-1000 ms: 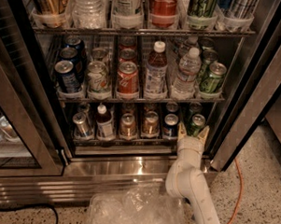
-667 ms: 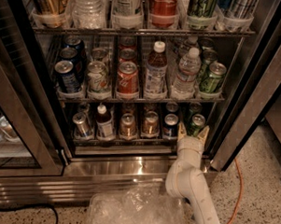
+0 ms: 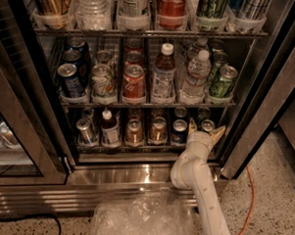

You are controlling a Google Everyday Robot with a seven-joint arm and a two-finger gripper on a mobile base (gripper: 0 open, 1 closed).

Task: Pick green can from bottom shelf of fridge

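Observation:
The fridge (image 3: 135, 175) stands open with drinks on dark wire racks. The green can (image 3: 207, 124) stands at the right end of the bottom shelf (image 3: 136, 148); only its silver top and a bit of green side show. My gripper (image 3: 205, 130) reaches into that shelf on the white arm (image 3: 198, 180). Its tan fingers (image 3: 218, 133) stand either side of the can, open, with the can between them.
Bottom shelf, left of the green can: a blue can (image 3: 179, 131), brown cans (image 3: 157, 129), a small bottle (image 3: 110, 130). The rack above holds another green can (image 3: 222, 81), water bottles, a red cola can (image 3: 134, 82) and a dark blue can (image 3: 69, 79). Crumpled plastic (image 3: 143, 219) and an orange cable (image 3: 249, 202) lie on the floor.

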